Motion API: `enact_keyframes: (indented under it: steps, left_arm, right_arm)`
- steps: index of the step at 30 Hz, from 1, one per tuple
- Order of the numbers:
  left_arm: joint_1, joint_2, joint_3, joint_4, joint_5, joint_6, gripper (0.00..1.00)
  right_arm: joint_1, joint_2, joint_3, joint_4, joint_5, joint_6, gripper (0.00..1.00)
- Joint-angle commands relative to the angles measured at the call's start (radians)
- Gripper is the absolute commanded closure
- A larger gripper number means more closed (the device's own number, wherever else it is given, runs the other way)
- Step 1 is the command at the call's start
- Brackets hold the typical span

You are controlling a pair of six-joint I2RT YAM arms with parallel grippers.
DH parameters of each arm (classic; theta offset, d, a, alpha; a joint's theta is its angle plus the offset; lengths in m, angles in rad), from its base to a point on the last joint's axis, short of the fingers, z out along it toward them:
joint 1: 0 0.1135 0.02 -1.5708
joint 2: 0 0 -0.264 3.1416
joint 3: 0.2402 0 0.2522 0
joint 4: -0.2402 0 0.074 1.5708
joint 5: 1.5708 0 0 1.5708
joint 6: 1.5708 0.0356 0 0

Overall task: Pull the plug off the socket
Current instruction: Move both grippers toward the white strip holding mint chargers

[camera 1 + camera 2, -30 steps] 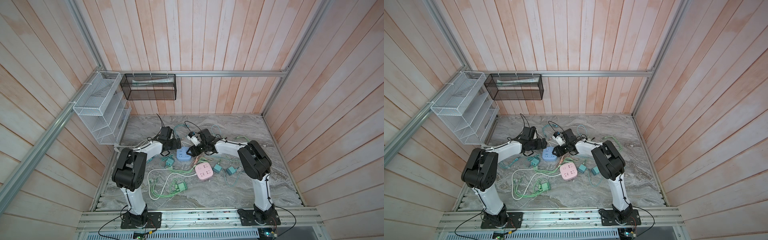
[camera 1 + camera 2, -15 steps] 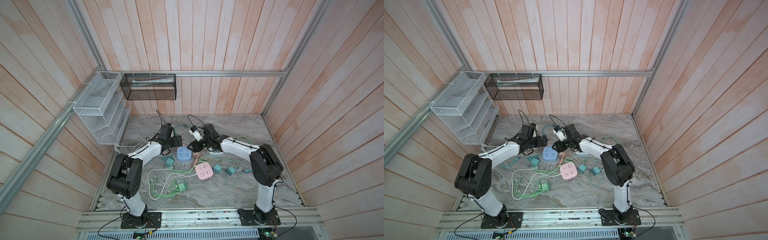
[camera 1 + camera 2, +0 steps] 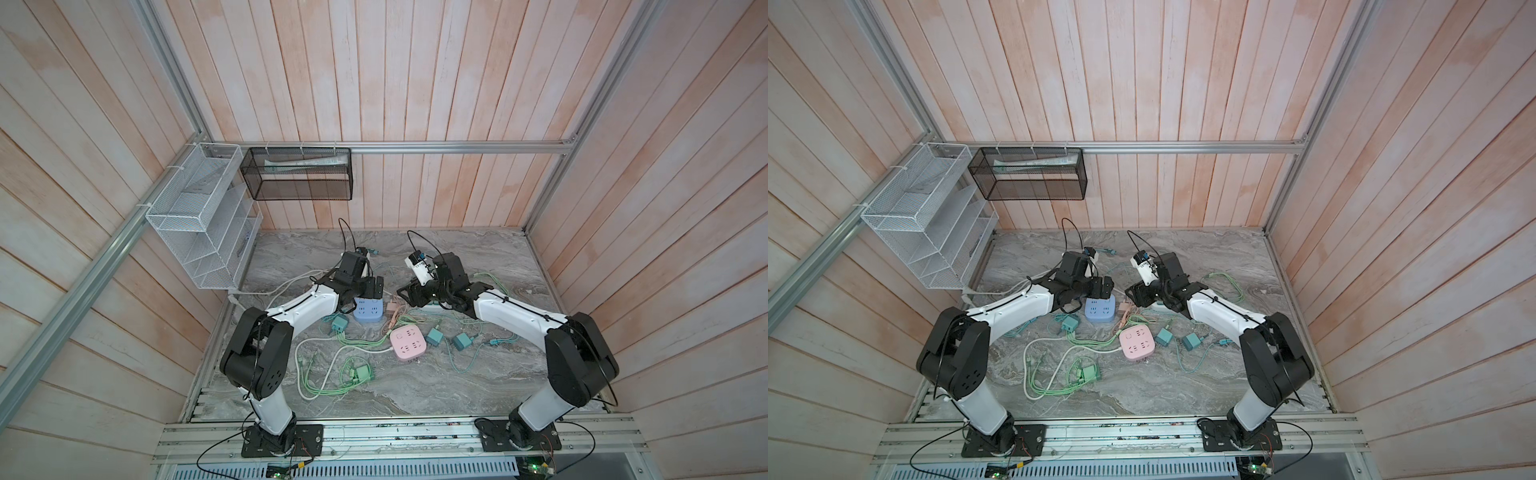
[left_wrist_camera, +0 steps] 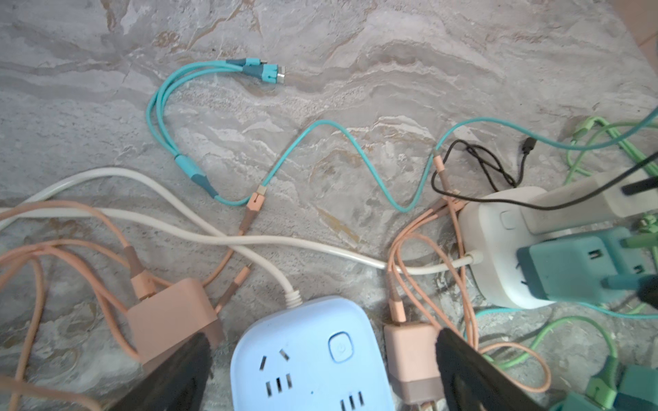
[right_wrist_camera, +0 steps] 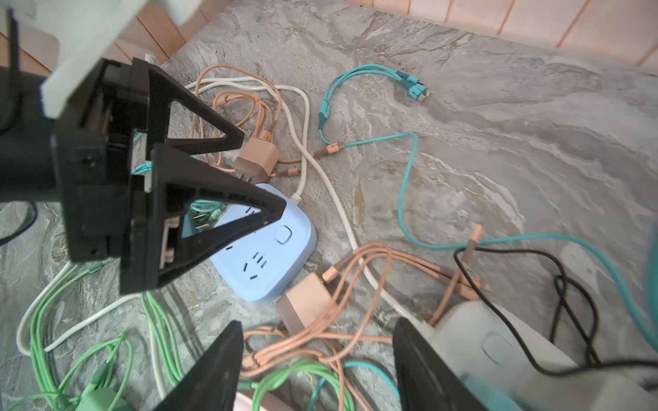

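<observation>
The teal plug [image 4: 569,270] is what I'm after, and it sits in the white socket [image 4: 487,249], so by my reading the pull is not yet done. That socket lies on the marble table [image 4: 391,53], just beside the blue socket [image 5: 270,256] and right under my right arm. The right gripper [image 5: 317,323] hangs low beside it, jaws apart and clamped on nothing, with one finger [image 5: 427,370] close against the socket's edge; the plug shows there only as a teal blur, so I can't tell how well I'm lined up. The left gripper [image 4: 322,336] is spread wide, straddling the blue socket and gripping nothing. What's left, I judge, is to brace the white socket, close on the plug and draw it out. Clutter is the trouble: two peach chargers [image 4: 171,313] flank the blue socket, and their peach cables [image 5: 356,263] run across the gap between my right fingers. A black cable [image 4: 491,167] drapes over the white socket, and a teal cable [image 4: 320,142] and white cords [image 4: 213,231] wander past. Farther off lie the pink socket [image 3: 408,341] and green cables [image 3: 332,374].
</observation>
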Motion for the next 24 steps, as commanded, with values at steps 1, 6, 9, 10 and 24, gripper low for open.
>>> enact_keyframes:
  steps: [1, 6, 9, 10, 24]
  left_arm:
    - [-0.037, 0.045, 0.052, 0.013, 0.008, 0.038, 0.00]
    - [-0.110, 0.089, 0.098, 0.036, 0.026, 0.092, 0.00]
    - [-0.141, 0.119, 0.122, 0.044, 0.063, 0.139, 0.00]
    - [-0.150, 0.130, 0.131, 0.044, 0.078, 0.150, 0.00]
    - [-0.233, 0.258, 0.245, 0.012, 0.208, 0.272, 0.15]
  right_arm:
    - [-0.023, -0.083, -0.075, 0.057, 0.058, 0.023, 0.35]
    - [-0.070, -0.200, -0.187, 0.068, 0.102, 0.040, 0.35]
    - [-0.120, -0.255, -0.244, 0.074, 0.087, 0.071, 0.35]
    - [-0.143, -0.271, -0.264, 0.073, 0.080, 0.083, 0.35]
    - [-0.352, -0.287, -0.394, 0.097, -0.032, 0.166, 0.50]
